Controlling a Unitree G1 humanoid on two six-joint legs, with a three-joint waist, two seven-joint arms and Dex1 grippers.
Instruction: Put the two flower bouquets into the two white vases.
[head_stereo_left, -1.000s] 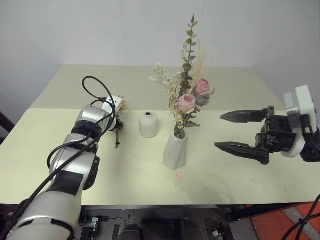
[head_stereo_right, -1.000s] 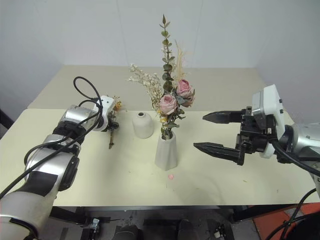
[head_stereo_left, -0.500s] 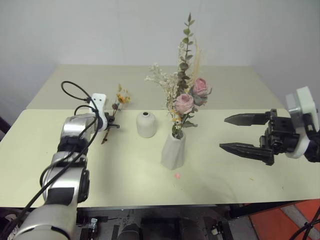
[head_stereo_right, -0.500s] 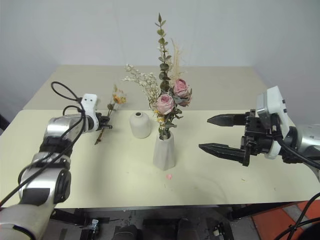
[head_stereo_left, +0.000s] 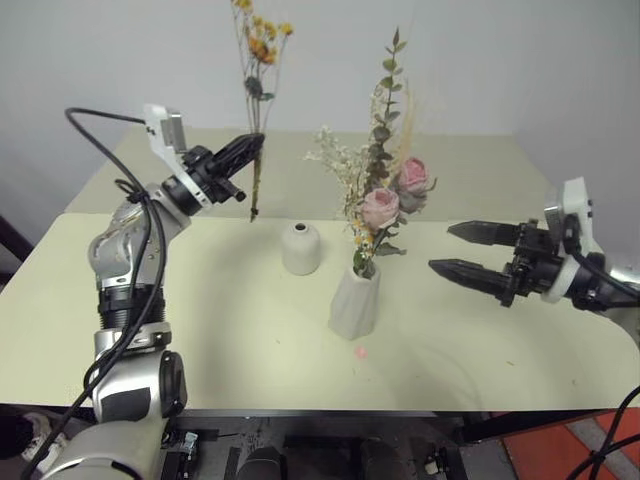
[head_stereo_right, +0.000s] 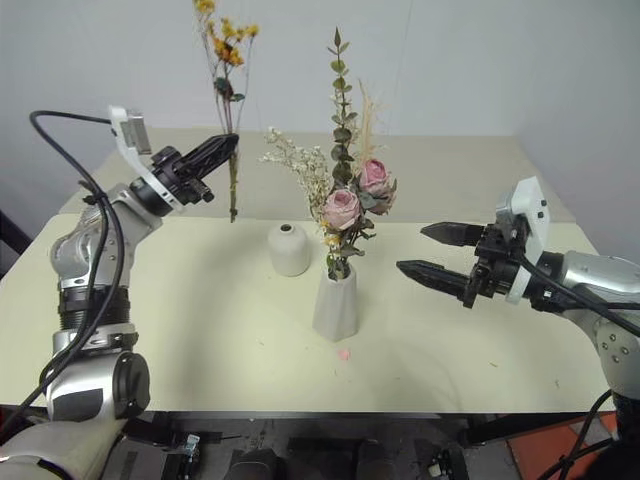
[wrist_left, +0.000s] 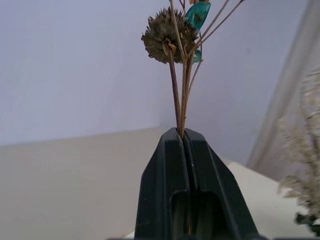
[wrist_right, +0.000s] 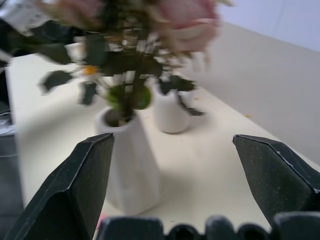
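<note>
Pale table (head_stereo_left: 200, 320): left gripper (head_stereo_left: 252, 146) pinching thin orange-yellow sprig (head_stereo_left: 257, 60); right gripper (head_stereo_left: 455, 249) spread, empty. Centre your stem upright over short round white vase (head_stereo_left: 300, 248), then lower slowly.

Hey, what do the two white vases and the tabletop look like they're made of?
Short round vase: looks like matte ceramic, smooth and without glare. Tall faceted vase: likely ceramic or plaster, flat angled planes, dull white. Table: pale yellow-green, even and smooth with a soft sheen, probably laminate; it could be painted board.
</note>
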